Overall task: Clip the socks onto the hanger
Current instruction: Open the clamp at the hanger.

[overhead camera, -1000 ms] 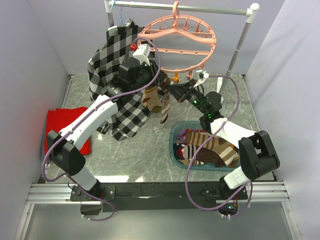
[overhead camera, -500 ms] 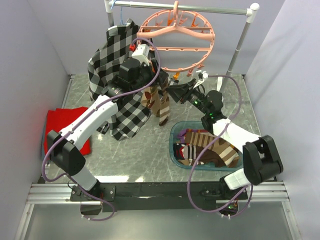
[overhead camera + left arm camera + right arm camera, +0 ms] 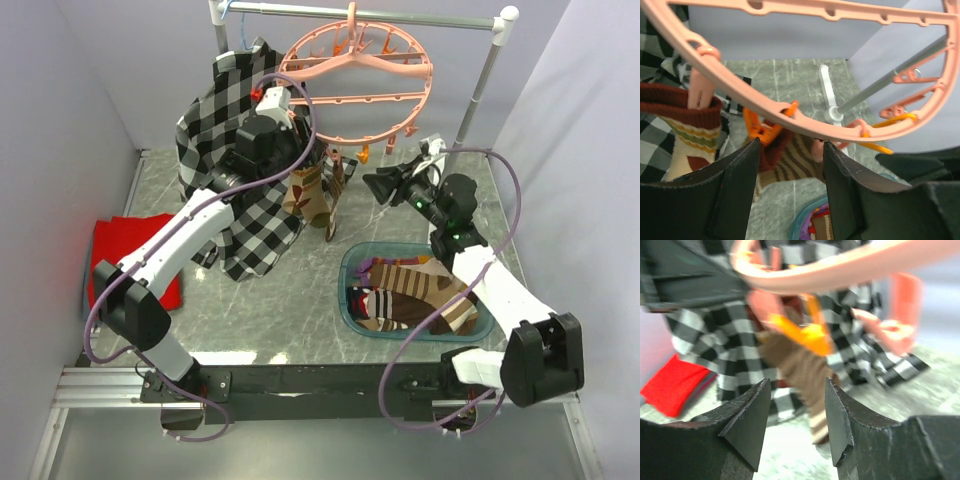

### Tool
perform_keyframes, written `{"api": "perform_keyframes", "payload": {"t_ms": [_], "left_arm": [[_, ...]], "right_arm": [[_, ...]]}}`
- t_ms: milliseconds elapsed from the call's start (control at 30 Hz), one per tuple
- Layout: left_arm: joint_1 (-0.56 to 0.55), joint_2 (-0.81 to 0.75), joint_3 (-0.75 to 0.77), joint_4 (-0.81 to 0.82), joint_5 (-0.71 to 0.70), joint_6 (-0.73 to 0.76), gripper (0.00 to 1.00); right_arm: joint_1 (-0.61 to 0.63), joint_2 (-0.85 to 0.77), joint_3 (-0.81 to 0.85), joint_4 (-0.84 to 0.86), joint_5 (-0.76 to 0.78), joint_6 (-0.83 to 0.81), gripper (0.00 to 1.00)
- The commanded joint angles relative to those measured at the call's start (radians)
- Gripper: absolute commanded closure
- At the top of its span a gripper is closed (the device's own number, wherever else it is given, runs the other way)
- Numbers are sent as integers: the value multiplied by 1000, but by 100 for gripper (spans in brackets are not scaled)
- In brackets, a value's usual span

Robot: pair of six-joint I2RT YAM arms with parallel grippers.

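Note:
The salmon-pink hanger [image 3: 355, 75] hangs by its hook from the rail. Two striped socks [image 3: 312, 195] dangle from clips at its near rim. In the left wrist view a pink clip [image 3: 700, 92] holds a maroon-cuffed sock [image 3: 687, 132], and an orange clip [image 3: 762, 129] holds a brown striped sock [image 3: 792, 160]. My left gripper [image 3: 790, 147] [image 3: 303, 152] is open just under the ring [image 3: 765, 100], with nothing between its fingers. My right gripper [image 3: 797, 387] [image 3: 373, 184] is open and empty, off to the right of the brown striped sock [image 3: 800, 367].
More socks [image 3: 415, 292] lie in a teal basin [image 3: 346, 290] at front right. A black-and-white plaid shirt [image 3: 225, 150] hangs behind the left arm. A red cloth [image 3: 110, 250] lies at left. The grey rail [image 3: 400, 17] has a post [image 3: 478, 95] at right.
Both grippers have opened. My right arm has pulled back to the right, away from the socks. The hanger has swung, and the striped sock stays hanging from its clip.

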Motion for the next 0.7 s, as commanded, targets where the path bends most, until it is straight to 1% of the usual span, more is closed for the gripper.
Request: {"api": "perform_keyframes", "payload": {"t_ms": [0,167,300,467,533,667], "left_arm": [[11,-9,17,-5,-26,25,42],[25,-25,20,-24,-29,30,42],[26,-61,14,-41,-3,35,42],[26,-114,-14,-72,38,24,36],[22,-148,-36,-74,66,13,33],[-6,-199,-72,-71,101,-5,31]], "right_arm": [[-53,37,92,-40,-82,-26,46],[-72,95,155,7,-134,0,46],[-72,142,190,53,-178,40,46],[-67,192,213,107,-184,78,46],[-61,203,232,104,-180,75,47],[-41,214,238,125,-139,67,48]]}}
